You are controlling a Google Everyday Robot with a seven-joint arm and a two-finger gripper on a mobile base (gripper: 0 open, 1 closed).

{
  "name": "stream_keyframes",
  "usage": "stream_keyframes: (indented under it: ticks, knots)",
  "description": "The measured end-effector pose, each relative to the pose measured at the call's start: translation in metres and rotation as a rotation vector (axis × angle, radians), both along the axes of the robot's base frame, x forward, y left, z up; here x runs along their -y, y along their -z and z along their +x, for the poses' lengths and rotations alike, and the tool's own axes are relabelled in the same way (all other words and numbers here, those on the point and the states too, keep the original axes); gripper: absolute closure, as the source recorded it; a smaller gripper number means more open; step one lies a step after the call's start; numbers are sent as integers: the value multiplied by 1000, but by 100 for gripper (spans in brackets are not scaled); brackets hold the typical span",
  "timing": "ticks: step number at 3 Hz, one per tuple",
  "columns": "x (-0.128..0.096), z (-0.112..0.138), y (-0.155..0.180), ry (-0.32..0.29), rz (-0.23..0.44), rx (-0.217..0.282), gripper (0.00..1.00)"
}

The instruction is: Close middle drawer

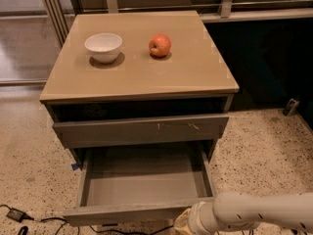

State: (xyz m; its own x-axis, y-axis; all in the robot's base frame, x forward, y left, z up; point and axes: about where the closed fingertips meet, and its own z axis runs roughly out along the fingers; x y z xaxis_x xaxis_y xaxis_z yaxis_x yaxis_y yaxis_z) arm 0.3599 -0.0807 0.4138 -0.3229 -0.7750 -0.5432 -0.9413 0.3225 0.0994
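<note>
The middle drawer [142, 187] is pulled far out of the cabinet, showing its smooth grey inside. Its plain front panel [132, 213] faces the bottom edge of the view. My gripper [182, 223] is at the end of the white arm [254, 212], low at the bottom, right by the right part of that front panel. The lower edge of the gripper is cut off by the view's edge. Above the open drawer, the other grey drawer front with pale scratches [142, 129] stands slightly out.
A white bowl [103, 46] and a red apple [160, 45] sit on the cabinet top [195, 77]. Black cables [14, 214] lie on the speckled floor at the bottom left. A small dark object [290, 106] lies on the floor at the right.
</note>
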Motion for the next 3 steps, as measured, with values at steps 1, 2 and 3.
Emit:
stream_keyframes:
  ticks: [1,2,3]
  knots:
    - [0,0,0,0,0,0,59]
    - [0,0,0,0,0,0,36]
    - [-3,10,-1,1,18,27,13]
